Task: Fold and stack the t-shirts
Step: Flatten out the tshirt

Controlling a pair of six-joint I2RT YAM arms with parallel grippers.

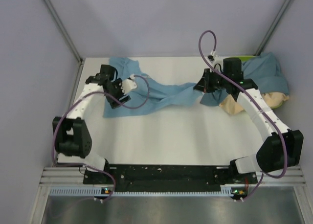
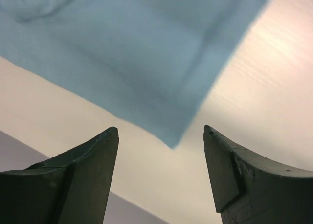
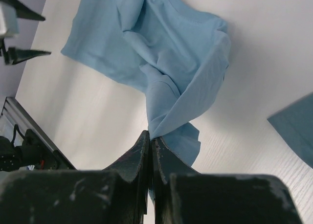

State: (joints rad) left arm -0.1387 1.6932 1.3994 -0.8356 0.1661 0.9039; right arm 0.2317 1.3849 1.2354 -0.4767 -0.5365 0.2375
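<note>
White counter (image 1: 181,136) carries everything; grey walls on three sides.

Light sky-blue t-shirt (image 1: 168,94): largest item, drawn out in a long crumpled band across the rear half of the counter, from in front of the left arm to the right arm. Wider and flatter at the left end, narrow and twisted at the right. In the right wrist view the shirt (image 3: 161,43) rises in a bunched fold up to the fingers, with the rest lying wrinkled on the counter behind.

Slate-blue t-shirt (image 1: 266,72): heaped at the rear right corner, partly behind the right arm.

Beige t-shirt (image 1: 276,99): crumpled under and in front of the slate-blue one, touching it. A second bit of beige shows on the near side of the right arm.

Right gripper (image 1: 208,84): fingers (image 3: 142,153) pressed together, pinching a fold of the sky-blue shirt's right end.

Left gripper (image 1: 126,86): over the shirt's left part. In the left wrist view the fingers (image 2: 98,155) are spread wide with nothing between them. A shirt corner (image 2: 146,53) lies on the counter just beyond the tips.

Lime-green tray (image 1: 250,57): only a sliver shows behind the slate-blue heap.
</note>
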